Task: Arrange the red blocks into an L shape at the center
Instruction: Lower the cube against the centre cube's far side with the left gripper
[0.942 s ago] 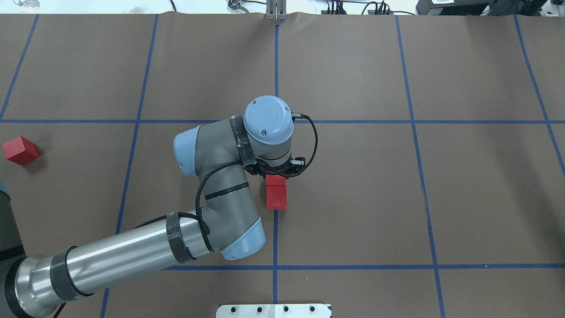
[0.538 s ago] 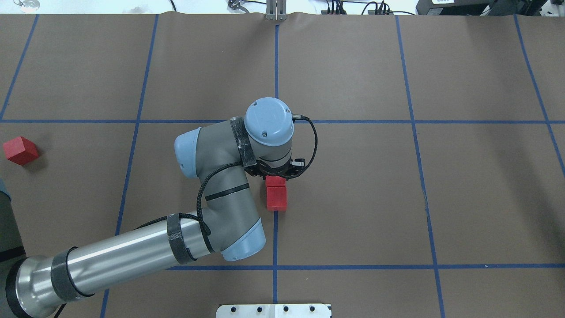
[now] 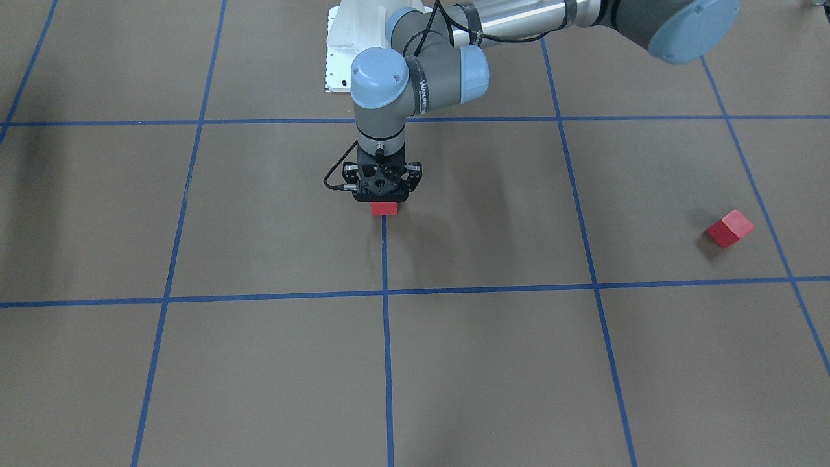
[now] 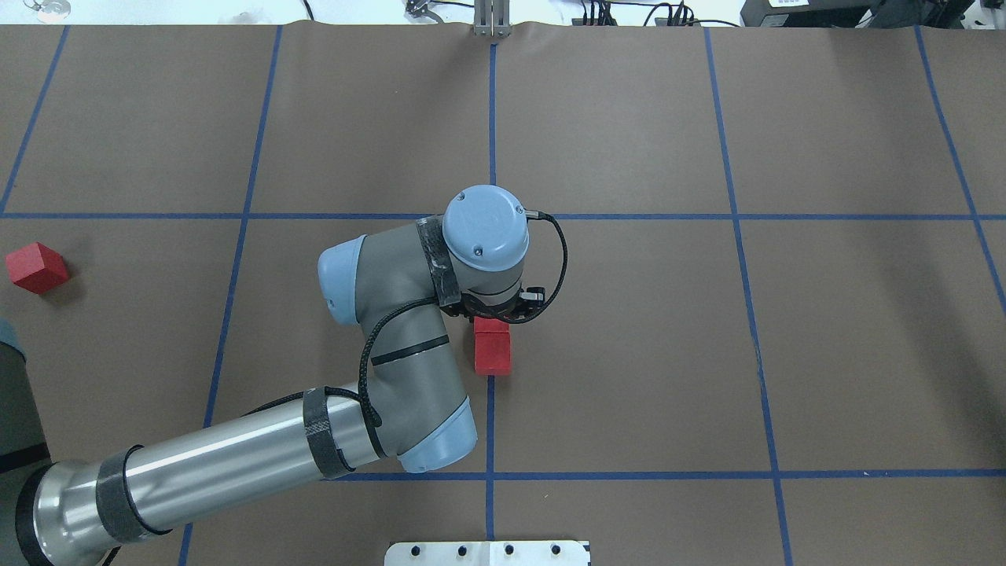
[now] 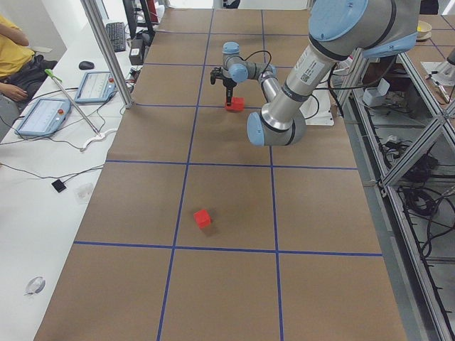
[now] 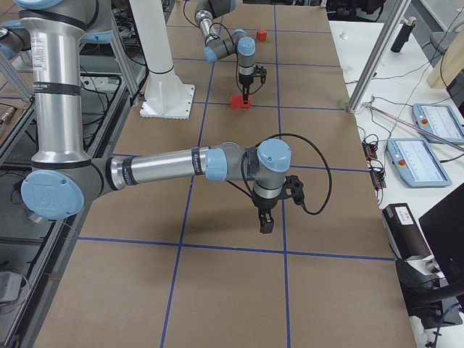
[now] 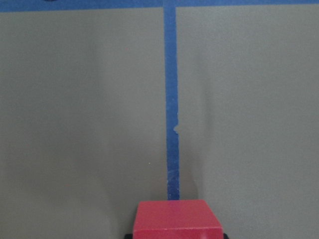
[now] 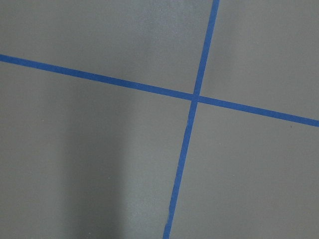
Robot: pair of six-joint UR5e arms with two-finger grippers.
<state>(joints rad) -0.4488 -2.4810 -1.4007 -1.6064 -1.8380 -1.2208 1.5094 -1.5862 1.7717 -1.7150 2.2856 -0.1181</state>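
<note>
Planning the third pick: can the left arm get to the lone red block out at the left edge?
Probably yes. The lone red block sits on that arm's side with nothing near it. The left end effector is at the centre pair and would have to leave it first.

Brown table w/ blue tape grid, white base plate
</note>
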